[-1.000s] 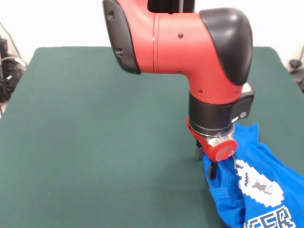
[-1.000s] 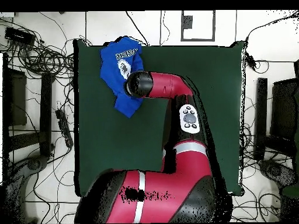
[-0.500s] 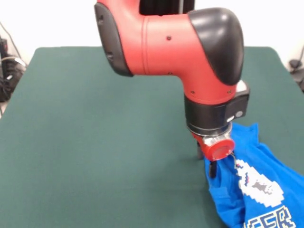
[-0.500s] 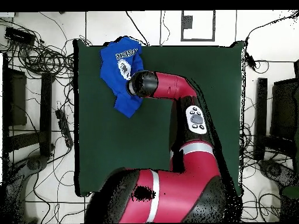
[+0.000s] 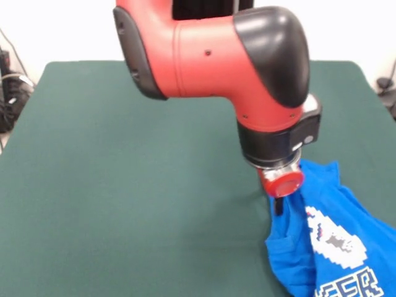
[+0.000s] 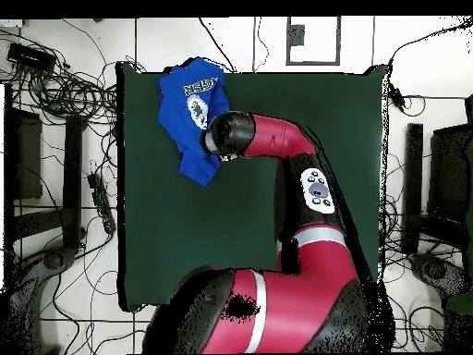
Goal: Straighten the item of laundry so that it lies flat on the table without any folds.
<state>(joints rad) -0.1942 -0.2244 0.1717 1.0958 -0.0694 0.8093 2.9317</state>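
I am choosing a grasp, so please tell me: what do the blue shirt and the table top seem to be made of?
The blue shirt looks like soft knit fabric, probably cotton: it creases and drapes in folds, with a matte printed design. The table top looks like dark green felt or similar cloth: even, matte, without shine.

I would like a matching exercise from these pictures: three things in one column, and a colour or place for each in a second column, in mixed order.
Things:
1. shirt
2. table
3. arm

Descriptions:
a. red and black
b. dark green
c. bright blue, crumpled at a table corner

Pairs: 1-c, 2-b, 3-a
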